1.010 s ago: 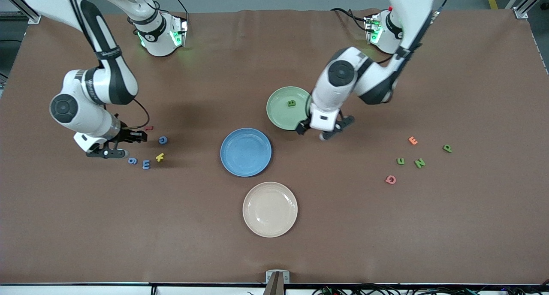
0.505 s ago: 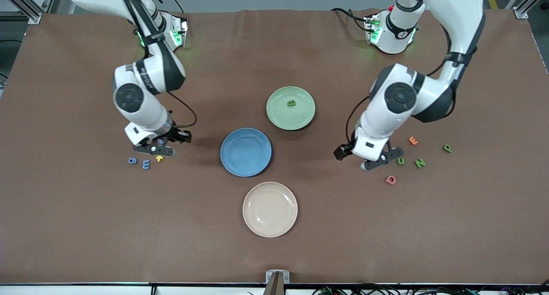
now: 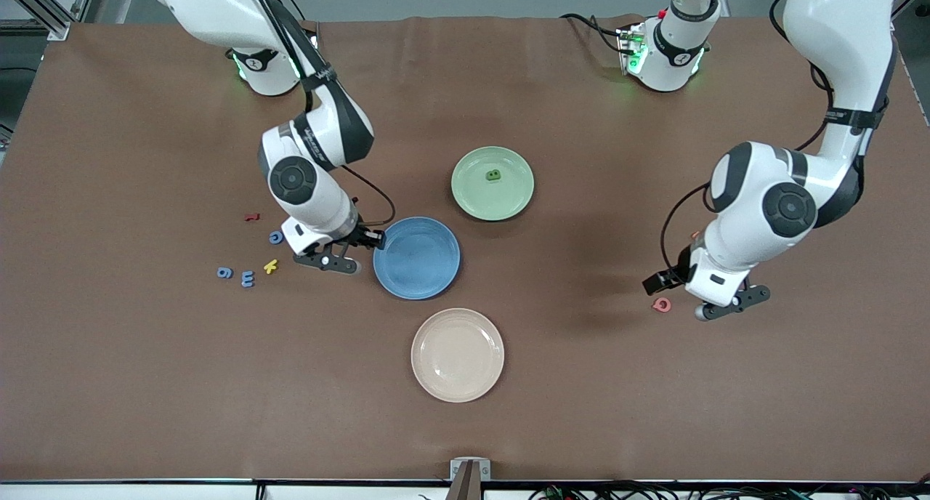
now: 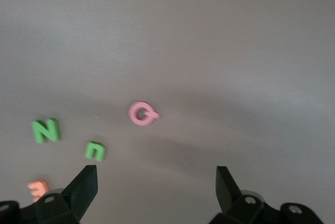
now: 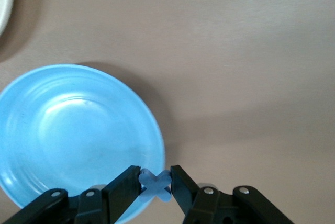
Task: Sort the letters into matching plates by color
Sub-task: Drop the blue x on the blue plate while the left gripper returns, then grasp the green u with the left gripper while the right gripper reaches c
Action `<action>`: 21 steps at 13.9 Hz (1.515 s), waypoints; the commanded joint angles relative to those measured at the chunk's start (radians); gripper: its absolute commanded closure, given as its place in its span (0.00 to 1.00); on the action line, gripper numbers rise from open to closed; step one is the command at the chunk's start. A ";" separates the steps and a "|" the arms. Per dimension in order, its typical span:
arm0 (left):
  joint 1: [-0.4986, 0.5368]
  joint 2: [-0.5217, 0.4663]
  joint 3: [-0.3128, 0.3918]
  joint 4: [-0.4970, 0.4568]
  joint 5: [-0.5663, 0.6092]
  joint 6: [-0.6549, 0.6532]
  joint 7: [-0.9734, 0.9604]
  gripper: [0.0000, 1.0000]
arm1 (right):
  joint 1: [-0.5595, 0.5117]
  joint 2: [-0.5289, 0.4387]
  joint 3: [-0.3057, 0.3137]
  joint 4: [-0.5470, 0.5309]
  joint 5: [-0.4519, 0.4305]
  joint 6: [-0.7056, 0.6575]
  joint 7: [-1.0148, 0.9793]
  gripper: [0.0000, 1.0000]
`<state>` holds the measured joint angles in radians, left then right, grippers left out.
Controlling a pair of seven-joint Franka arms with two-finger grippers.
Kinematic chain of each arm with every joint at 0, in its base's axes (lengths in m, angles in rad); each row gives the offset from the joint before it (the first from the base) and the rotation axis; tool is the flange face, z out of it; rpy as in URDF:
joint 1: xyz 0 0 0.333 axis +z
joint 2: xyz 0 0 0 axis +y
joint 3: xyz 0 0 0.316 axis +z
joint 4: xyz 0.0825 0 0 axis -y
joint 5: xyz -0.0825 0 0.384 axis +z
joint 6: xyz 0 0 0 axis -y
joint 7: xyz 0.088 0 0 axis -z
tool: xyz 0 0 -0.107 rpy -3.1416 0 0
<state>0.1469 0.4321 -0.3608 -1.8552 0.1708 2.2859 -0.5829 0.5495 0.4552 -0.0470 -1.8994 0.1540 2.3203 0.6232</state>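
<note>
Right gripper (image 5: pixel 155 186) pinches blue X-shaped piece (image 5: pixel 156 184), over edge of blue plate (image 3: pixel 416 258) toward right arm's end. Piece chunky, four equal arms, no long axis; seen only in right wrist view, hidden in front view. Left gripper (image 4: pixel 156 182) spread wide, empty, above pink Q (image 4: pixel 142 113), near green N (image 4: pixel 46 130). Green plate (image 3: pixel 492 183) beside blue plate, holds green letter (image 3: pixel 493 174).

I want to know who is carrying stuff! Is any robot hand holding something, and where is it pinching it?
The right gripper pinches a small blue cross-shaped piece between its fingers, by its middle, at the blue plate's rim. The left gripper is open, holding nothing.
</note>
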 commanded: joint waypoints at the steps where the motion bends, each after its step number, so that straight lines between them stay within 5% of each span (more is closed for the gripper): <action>1: 0.015 0.065 -0.007 0.022 0.087 0.004 -0.014 0.01 | 0.064 0.092 -0.011 0.112 0.027 -0.013 0.073 0.79; 6: 0.078 0.117 -0.006 -0.002 0.133 0.072 0.011 0.03 | 0.119 0.194 -0.011 0.212 0.027 -0.004 0.153 0.79; 11: 0.086 0.088 -0.015 -0.103 0.246 0.121 0.096 0.42 | 0.122 0.212 -0.011 0.221 0.025 0.007 0.153 0.78; 13: 0.091 0.067 -0.017 -0.159 0.248 0.168 0.132 0.43 | 0.136 0.212 -0.011 0.220 0.025 -0.004 0.153 0.62; 15: 0.097 0.060 -0.017 -0.205 0.253 0.228 0.136 0.43 | 0.145 0.209 -0.011 0.217 0.027 -0.010 0.170 0.29; 21: 0.158 0.042 -0.035 -0.254 0.253 0.273 0.219 0.47 | 0.095 0.110 -0.022 0.215 0.018 -0.214 0.121 0.25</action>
<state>0.2900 0.5153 -0.3756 -2.0694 0.4075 2.5471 -0.3691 0.6890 0.6396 -0.0663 -1.6769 0.1691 2.1995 0.7889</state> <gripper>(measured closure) 0.463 0.251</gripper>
